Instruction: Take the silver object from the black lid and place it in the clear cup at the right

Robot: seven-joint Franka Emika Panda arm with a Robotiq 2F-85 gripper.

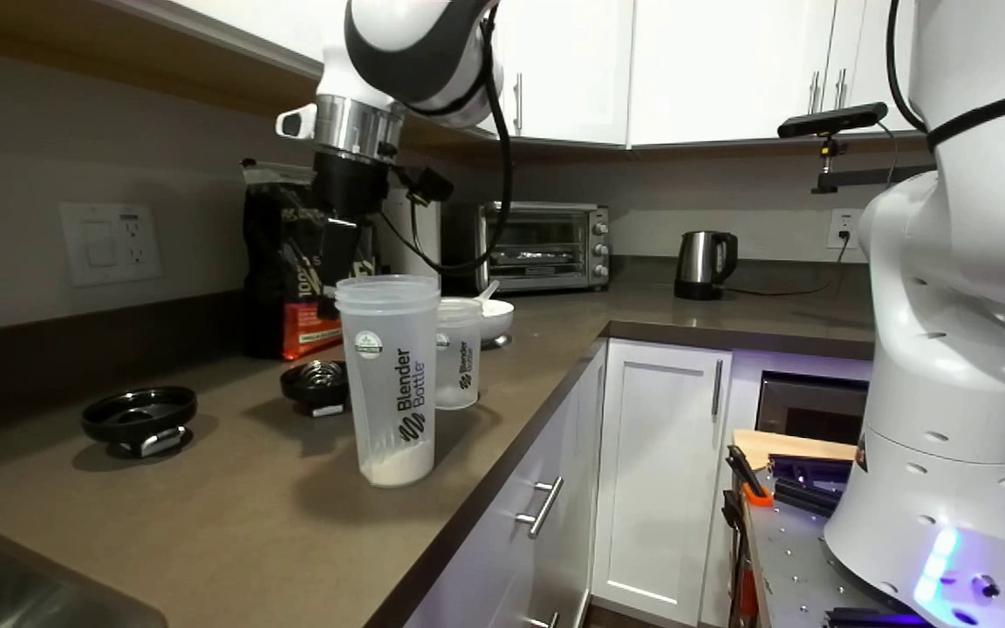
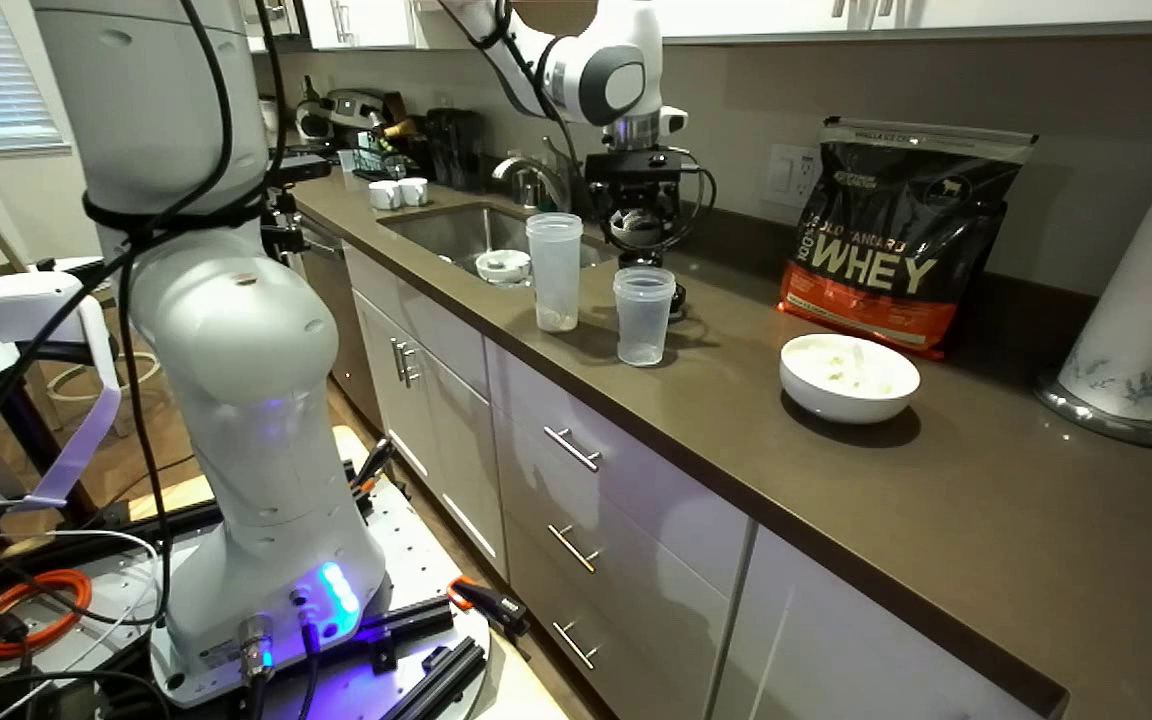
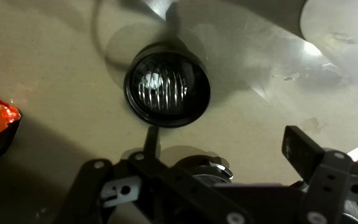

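Observation:
The silver object (image 1: pixel 322 374) is a wire coil ball resting in a black lid (image 1: pixel 297 390) on the counter. In the wrist view the silver wires (image 3: pixel 163 90) lie inside the round lid (image 3: pixel 208 90). My gripper (image 3: pixel 223 137) is open and empty; one finger overlaps the lid's lower rim in that view. In an exterior view the gripper (image 1: pixel 328 301) hangs above that lid. The smaller clear cup (image 1: pixel 459 358) stands behind the taller printed cup, which partly hides it. It also stands upright in an exterior view (image 2: pixel 642 322). In that view the silver object is hidden.
The taller printed cup (image 1: pixel 393 384), with white powder at its bottom, stands near the counter's front edge. Another black lid (image 1: pixel 140 414) is closer to the sink (image 2: pixel 481 215). A whey bag (image 2: pixel 901 235), a white bowl (image 2: pixel 848 378) and a paper roll (image 2: pixel 1141 300) stand on the counter.

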